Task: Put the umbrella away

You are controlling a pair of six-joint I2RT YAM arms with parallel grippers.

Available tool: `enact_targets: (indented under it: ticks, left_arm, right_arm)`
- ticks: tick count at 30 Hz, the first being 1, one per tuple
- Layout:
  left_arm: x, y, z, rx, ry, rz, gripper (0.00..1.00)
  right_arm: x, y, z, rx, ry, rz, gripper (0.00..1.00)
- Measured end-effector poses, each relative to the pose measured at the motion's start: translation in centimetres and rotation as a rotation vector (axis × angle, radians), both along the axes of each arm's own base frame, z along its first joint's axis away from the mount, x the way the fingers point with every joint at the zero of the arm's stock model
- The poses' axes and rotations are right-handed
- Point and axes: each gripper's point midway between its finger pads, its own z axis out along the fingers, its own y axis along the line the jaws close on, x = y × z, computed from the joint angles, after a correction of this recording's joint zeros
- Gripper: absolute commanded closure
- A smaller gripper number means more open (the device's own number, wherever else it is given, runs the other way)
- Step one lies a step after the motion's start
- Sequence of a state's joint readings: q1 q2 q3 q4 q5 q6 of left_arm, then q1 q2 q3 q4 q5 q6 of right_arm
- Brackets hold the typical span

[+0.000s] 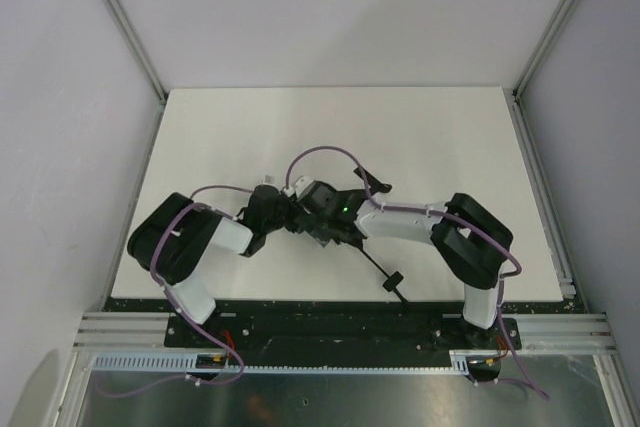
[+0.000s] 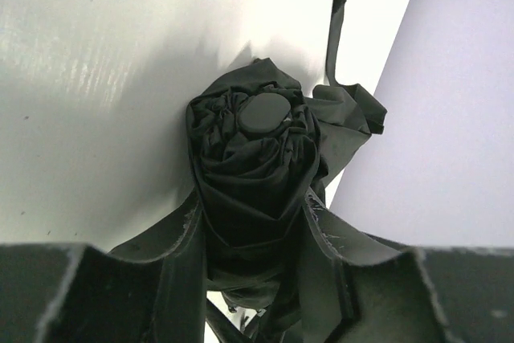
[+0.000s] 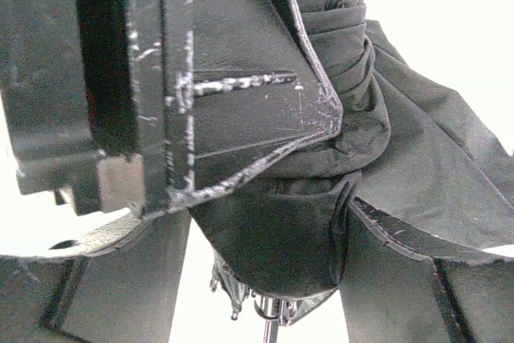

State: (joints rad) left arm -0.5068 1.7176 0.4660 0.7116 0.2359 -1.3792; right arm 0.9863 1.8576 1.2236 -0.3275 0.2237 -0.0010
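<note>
The black umbrella [image 2: 255, 168] is folded, its canopy gathered into a crumpled roll with a round cap [image 2: 265, 112] at the end. My left gripper [image 2: 253, 234] is shut on the roll, one finger on each side. My right gripper [image 3: 273, 255] is closing on the canopy, close beside the left gripper's finger [image 3: 217, 78]. In the top view both grippers, left [image 1: 283, 215] and right [image 1: 320, 219], meet at the table's middle and hide the canopy. The thin shaft [image 1: 376, 265] runs toward the near right to the small handle [image 1: 392, 281]. The closing strap [image 1: 373, 185] sticks out behind.
The white table [image 1: 420, 127] is bordered by grey walls with aluminium frame posts [image 1: 540, 177] on the left and right. The black base rail [image 1: 330, 322] runs along the near edge, close to the umbrella's handle.
</note>
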Motion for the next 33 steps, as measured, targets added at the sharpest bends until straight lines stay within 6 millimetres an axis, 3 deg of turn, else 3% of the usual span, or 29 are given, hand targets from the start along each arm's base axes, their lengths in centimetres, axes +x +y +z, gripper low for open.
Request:
enact_targets:
  ticks: [2,7,11,13,20,21,24,30,33]
  left_arm:
    - [-0.1,0.1,0.0,0.004,0.007,0.0,1.0]
    - [0.0,0.5,-0.1,0.021,0.026,0.015,1.0]
    - [0.4,0.9,-0.1,0.027,0.048,0.04,0.98]
    - [0.5,0.9,-0.1,0.031,0.05,0.044,0.84]
    - [0.8,1.7,-0.2,0.065,0.056,0.068,0.1]
    - [1.0,1.7,0.1,0.062,0.044,0.075,0.05]
    - [1.7,2.0,1.0,0.073,0.007,0.094,0.01]
    - [2.1,2.3,1.0,0.093,0.001,0.111,0.02]
    - [1.9,2.1,1.0,0.091,-0.017,0.084,0.07]
  right_arm:
    - [0.0,-0.1,-0.4,-0.053,-0.05,-0.004,0.38]
    - [0.6,-0.5,-1.5,-0.135,-0.131,-0.023,0.76]
    - [1.2,-0.4,-1.4,-0.148,-0.168,-0.027,0.96]
    - [1.3,-0.3,-1.4,-0.141,-0.166,-0.024,0.99]
    - [1.6,0.4,-1.7,-0.028,-0.053,0.014,1.0]
    - [1.6,0.6,-1.6,0.006,-0.028,0.023,1.0]
    - [1.5,1.7,-1.0,0.139,0.059,0.069,1.0]
    - [0.9,2.7,-0.4,0.341,0.216,0.162,1.0]
    - [1.5,1.8,-0.5,0.447,0.326,0.1,1.0]
